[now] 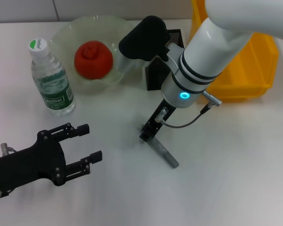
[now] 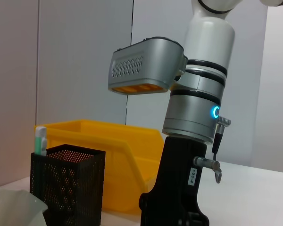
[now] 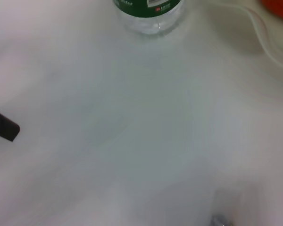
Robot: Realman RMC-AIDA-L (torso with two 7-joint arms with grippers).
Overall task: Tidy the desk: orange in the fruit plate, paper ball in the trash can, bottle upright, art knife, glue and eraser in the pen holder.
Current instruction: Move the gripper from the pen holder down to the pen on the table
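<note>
Behind your right gripper (image 1: 148,134), well back on the desk, the mesh pen holder (image 1: 156,70) waits, and at the tips lies the grey art knife (image 1: 162,151), running out and away toward the robot. You cannot tell whether the jaws have closed on it; it should handle light, stiff and slick, so take it mid-body across its narrow width. Your left gripper (image 1: 87,146) idles open, well off to the side.

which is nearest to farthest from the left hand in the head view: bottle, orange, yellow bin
From the left hand:
1. bottle, upright, just beyond it on the left.
2. orange, in the fruit plate farther back.
3. yellow bin, far right.
</note>
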